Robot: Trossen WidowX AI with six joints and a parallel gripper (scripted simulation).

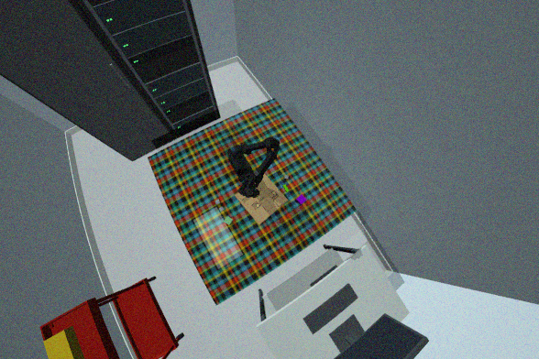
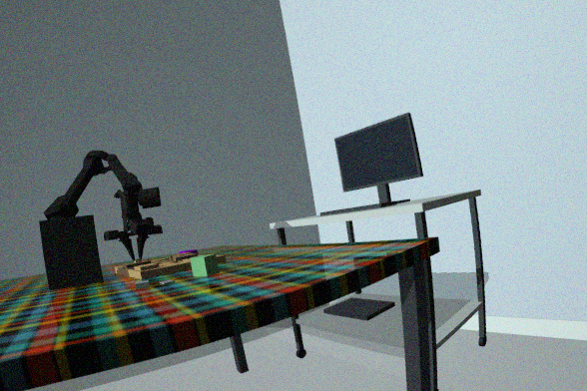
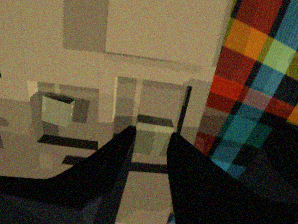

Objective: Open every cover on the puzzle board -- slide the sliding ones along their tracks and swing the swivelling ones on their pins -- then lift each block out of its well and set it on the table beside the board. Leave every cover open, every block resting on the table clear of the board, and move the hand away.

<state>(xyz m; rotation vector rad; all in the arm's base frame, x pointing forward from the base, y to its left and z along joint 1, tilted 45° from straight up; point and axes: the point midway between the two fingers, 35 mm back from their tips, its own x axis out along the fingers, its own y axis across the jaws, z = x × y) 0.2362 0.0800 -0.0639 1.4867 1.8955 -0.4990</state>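
Note:
The tan puzzle board (image 1: 261, 217) (image 2: 166, 271) (image 3: 30, 30) lies on the checked table. My gripper (image 1: 249, 196) (image 2: 138, 259) (image 3: 152, 136) is over the board's arm-side end, shut on a small pale block (image 3: 154, 139). The block seems raised just above a square well whose floor shows behind it. A second pale block (image 3: 57, 111) sits in the neighbouring well at left in the wrist view. A flat raised slab (image 3: 167, 30), perhaps a cover, lies behind the wells. The hand hides part of the board; the other covers' states are too small to tell.
A pale green block (image 1: 228, 221) (image 2: 204, 265) stands on the table off one side of the board. A purple block (image 1: 301, 199) (image 2: 193, 251) and a small bright green piece (image 1: 285, 188) lie off the opposite side. Small pale pieces (image 2: 142, 284) lie near the board.

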